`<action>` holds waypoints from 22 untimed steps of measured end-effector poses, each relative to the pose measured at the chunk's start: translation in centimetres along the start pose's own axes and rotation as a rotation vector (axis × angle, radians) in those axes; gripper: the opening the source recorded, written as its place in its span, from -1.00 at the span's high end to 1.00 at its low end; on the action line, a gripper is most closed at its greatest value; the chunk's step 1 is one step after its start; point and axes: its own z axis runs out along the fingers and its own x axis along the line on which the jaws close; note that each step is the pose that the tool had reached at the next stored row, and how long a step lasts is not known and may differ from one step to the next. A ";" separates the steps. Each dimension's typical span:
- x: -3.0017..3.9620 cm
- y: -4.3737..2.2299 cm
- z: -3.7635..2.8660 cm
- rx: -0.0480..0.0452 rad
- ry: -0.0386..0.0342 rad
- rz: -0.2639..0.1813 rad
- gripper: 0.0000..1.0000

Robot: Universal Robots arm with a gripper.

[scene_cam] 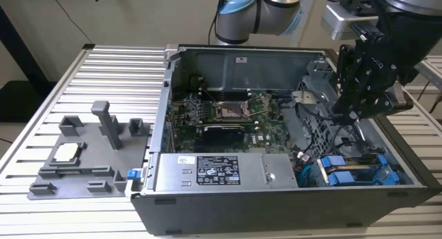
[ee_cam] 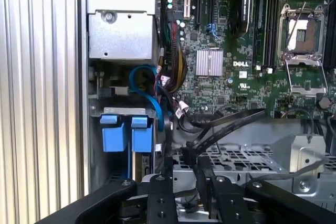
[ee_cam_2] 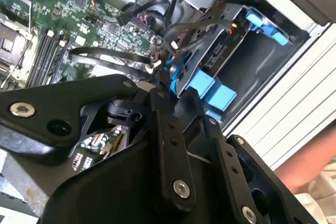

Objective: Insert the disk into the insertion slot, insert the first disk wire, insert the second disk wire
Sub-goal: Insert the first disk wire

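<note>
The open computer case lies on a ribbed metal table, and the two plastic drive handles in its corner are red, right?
Not quite. The two plastic drive handles are blue, not red, as the exterior view shows. The rest holds: the open computer case lies on the ribbed metal table, with the handles in its corner.

Open room lies over the motherboard [scene_cam: 266, 126]. Toward the drive cage [ee_cam: 123, 110], black cables [ee_cam: 226, 124] cross the way, a blue cable [ee_cam: 149, 90] loops beside the power-supply box [scene_cam: 221, 172], and the case wall [scene_cam: 405, 160] hems it in.
</note>
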 end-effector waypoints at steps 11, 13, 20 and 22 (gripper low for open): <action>-0.29 1.04 -0.04 0.0053 0.0350 -0.004 0.34; -0.64 1.10 -0.01 0.0076 0.0700 -0.006 0.34; -2.30 1.48 0.08 0.0242 0.1472 -0.011 0.34; -2.82 1.62 0.10 0.0299 0.1664 -0.011 0.34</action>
